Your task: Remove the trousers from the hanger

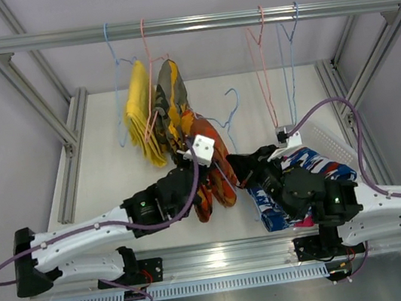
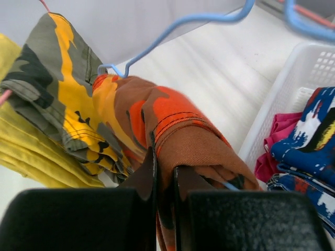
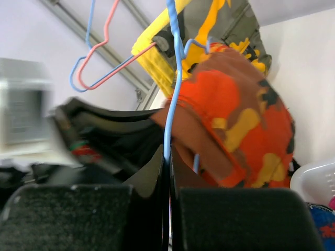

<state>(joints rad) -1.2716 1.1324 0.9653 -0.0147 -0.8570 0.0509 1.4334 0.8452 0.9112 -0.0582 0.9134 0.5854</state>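
Item: orange-red trousers (image 2: 178, 120), draped over blue hanger (image 3: 175, 78). Left fingers (image 2: 145, 175) clenched on a cloth fold directly ahead, probably to drag it off. Right fingers (image 3: 152, 172) pinched on the hanger wire, probably to steady it. Camouflage trousers (image 2: 57, 89) hang left of the left fingers, basket (image 2: 282, 94) to their right. No legible writing.

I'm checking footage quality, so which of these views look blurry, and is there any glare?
Top external: sharp, evenly lit, no glare. Left wrist: the orange-red trousers are crisp, with even light. Right wrist: the blue hanger is fairly clear, but the left arm on the left side is smeared and blurred.
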